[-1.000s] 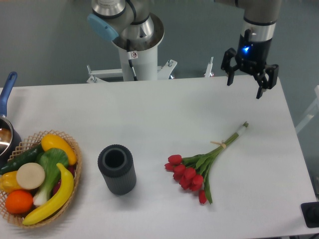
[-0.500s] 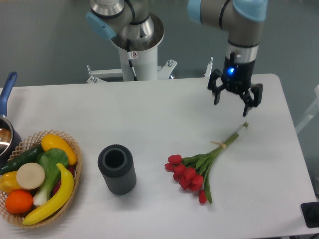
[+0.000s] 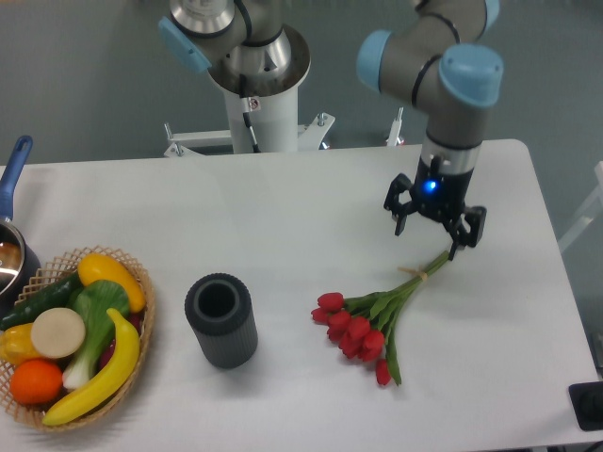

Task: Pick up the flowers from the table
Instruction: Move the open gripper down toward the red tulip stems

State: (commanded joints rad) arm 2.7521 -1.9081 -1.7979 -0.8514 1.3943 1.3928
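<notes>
1. My gripper hangs w/ fingers spread wide, nothing betw them, right over the stem end of the flowers.
2. Flowers lie flat on the table, right-centre; red heads point toward the front-left, stems run up-right.
3. Dark cylinder left of the blooms, fruit basket at far left edge.

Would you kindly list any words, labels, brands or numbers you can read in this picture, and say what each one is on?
No text can be read anywhere in this view.
Small sticker on the white robot base column: red and dark marks, too small and blurred to read.
Gripper: only a blue light, no lettering visible.
Flowers, dark cylinder, basket and table: no writing visible.
</notes>
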